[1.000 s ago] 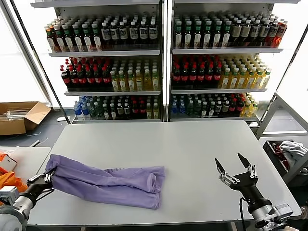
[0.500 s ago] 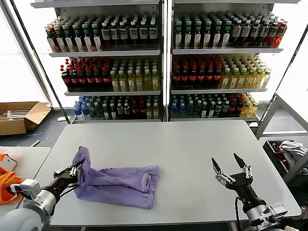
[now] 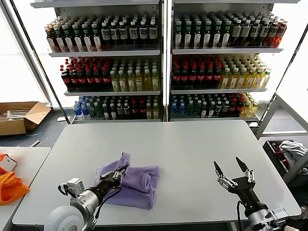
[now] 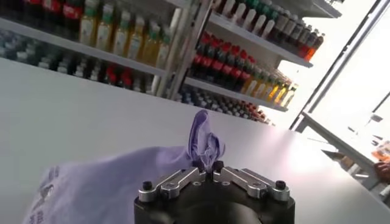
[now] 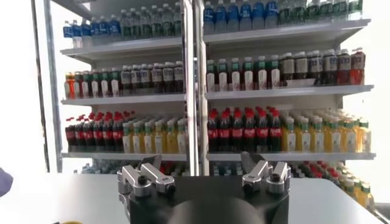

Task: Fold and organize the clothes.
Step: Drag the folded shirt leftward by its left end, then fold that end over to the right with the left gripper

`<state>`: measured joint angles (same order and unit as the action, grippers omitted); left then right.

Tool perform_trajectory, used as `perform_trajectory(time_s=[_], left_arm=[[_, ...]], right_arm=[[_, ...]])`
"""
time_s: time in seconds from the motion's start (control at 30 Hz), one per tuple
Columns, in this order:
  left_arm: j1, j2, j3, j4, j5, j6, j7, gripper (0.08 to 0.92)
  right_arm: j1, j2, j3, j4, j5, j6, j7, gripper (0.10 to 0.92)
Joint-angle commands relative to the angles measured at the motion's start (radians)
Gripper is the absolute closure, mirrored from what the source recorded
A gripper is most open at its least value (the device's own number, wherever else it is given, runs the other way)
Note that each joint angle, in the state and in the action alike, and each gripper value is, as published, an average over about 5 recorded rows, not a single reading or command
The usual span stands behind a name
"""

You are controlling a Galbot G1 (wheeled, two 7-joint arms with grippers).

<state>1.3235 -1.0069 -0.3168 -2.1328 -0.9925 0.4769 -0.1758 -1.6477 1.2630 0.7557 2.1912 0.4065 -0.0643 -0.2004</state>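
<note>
The lavender T-shirt [image 3: 134, 185] lies folded over itself on the near left part of the grey table [image 3: 192, 144]. My left gripper [image 3: 119, 171] is shut on a pinched edge of the shirt and holds that edge lifted above the rest of the fabric. In the left wrist view the gripper [image 4: 208, 165] pinches a raised peak of lavender cloth [image 4: 206, 141], with the shirt [image 4: 103, 189] spread below it. My right gripper [image 3: 234, 168] is open and empty above the near right of the table; it also shows in the right wrist view [image 5: 201, 167].
Shelves of bottled drinks [image 3: 163, 62] stand behind the table. An orange fabric item [image 3: 9, 186] lies on a side table at the left. A cardboard box [image 3: 21, 115] sits on the floor at far left. A bin with grey-white cloth [image 3: 291, 149] stands at the right.
My left gripper has carried the shirt's left end to the right, folding the long strip over itself into a shorter pile. The right gripper has barely moved.
</note>
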Motion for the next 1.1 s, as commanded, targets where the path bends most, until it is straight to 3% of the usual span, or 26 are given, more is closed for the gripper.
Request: perform_trajectory(time_s=[0.03,0.17,0.33,0.7,0.9,1.1], left_arm=[[-0.095,-0.083,0.187,0.088,-0.037,0.017,-0.028,0.888],[-0.095,-0.114,0.191,0.146,-0.016,0.022,-0.007,0.888],[-0.051,-0.114,0.182,0.132,0.027,0.025,0.050,0.857],[0.074,-0.087,0.122,0.004,0.100,0.009,0.129,0.550],[0.116,-0.044,-0.096,-0.113,0.121,0.008,0.143,0.377],[0.128,0.025,-0.300,-0.039,0.268,0.000,0.152,0.215]], right_arm=[[-0.007,0.005,0.007,0.002,0.001,0.006,-0.001,0.203],[-0.007,0.006,0.009,0.008,0.003,0.006,-0.001,0.203],[-0.010,0.004,0.014,0.013,0.003,0.006,-0.001,0.203],[-0.006,0.006,-0.001,0.040,-0.005,-0.005,0.000,0.203],[-0.006,-0.001,0.003,0.057,0.000,-0.013,0.001,0.203],[-0.017,-0.006,0.003,0.056,0.002,-0.007,0.000,0.203]])
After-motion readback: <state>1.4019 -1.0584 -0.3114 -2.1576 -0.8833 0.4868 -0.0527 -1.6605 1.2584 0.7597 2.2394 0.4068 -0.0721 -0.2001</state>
